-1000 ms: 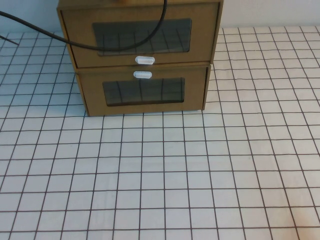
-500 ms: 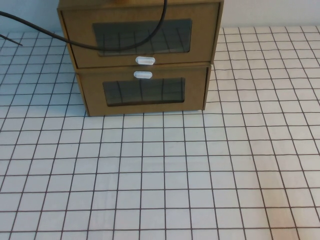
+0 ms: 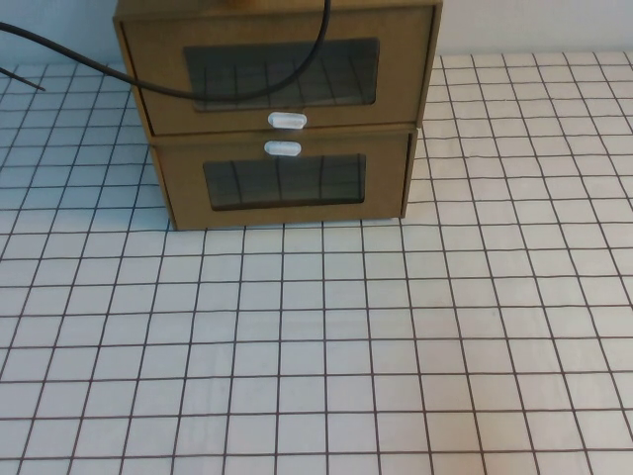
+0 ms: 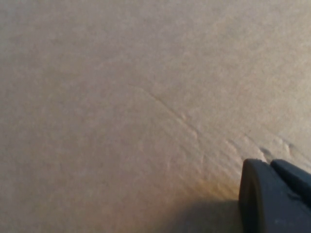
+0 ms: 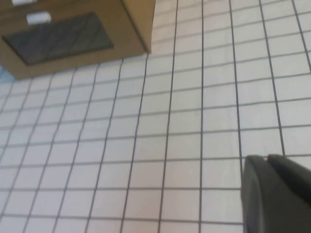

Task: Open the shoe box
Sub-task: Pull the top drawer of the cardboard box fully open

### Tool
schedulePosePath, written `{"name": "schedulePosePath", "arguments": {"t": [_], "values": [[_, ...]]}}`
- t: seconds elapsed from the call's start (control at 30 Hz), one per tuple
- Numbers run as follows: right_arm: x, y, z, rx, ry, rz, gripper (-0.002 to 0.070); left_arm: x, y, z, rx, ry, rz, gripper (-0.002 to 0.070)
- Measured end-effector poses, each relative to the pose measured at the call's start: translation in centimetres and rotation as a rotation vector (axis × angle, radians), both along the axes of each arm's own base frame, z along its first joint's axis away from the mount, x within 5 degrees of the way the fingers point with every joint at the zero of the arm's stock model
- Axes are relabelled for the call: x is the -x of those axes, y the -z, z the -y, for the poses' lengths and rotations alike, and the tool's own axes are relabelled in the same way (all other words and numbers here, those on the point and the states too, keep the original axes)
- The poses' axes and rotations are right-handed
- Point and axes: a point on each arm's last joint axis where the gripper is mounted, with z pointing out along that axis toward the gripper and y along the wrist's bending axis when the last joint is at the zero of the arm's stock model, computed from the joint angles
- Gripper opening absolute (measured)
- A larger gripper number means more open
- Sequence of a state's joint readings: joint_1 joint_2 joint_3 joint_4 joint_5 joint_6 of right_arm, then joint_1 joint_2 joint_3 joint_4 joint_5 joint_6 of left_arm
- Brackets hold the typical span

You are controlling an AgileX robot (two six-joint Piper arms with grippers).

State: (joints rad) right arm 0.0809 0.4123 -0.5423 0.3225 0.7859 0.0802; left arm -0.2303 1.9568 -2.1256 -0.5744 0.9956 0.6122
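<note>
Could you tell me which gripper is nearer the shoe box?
Left. The left gripper is close against the shoe box; the right gripper hangs over the tablecloth, apart from it.

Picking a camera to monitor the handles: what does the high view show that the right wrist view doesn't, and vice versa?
Only the high view: the upper shoe box's window, and a black cable draped across it; no pincer appears. Only the right wrist view: the right pincer, shut, over bare cloth away from the boxes. Both: the lower shoe box, its white handle, the gridded cloth. The left pincer, shut, shows in neither; its own camera has it close against plain cardboard.
</note>
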Motion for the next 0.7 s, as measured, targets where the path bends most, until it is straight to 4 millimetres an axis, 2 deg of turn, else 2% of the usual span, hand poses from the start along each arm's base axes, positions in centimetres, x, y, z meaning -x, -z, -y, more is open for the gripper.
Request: {"name": "schedulePosePath", "arguments": {"t": [0.13, 0.37, 0.53, 0.7], "values": [[-2.4, -1.1, -0.6, 0.087, -0.107, -0.105, -0.0013, 0.0, 0.0, 0.0, 0.001, 0.0, -0.002, -0.0002], [-8.7, -2.6, -2.9, 0.095, -0.331, -0.199, -0.0013, 0.0, 0.0, 0.0, 0.002, -0.001, -0.003, -0.0002], [-12.9, -3.1, -7.1, 0.162, -0.495, -0.207, -0.0013, 0.0, 0.0, 0.0, 0.007, -0.006, -0.009, -0.0002], [-16.0, -3.1, -13.2, 0.317, -0.623, -0.186, -0.0013, 0.0, 0.0, 0.0, 0.019, -0.017, -0.021, -0.0002]]}}
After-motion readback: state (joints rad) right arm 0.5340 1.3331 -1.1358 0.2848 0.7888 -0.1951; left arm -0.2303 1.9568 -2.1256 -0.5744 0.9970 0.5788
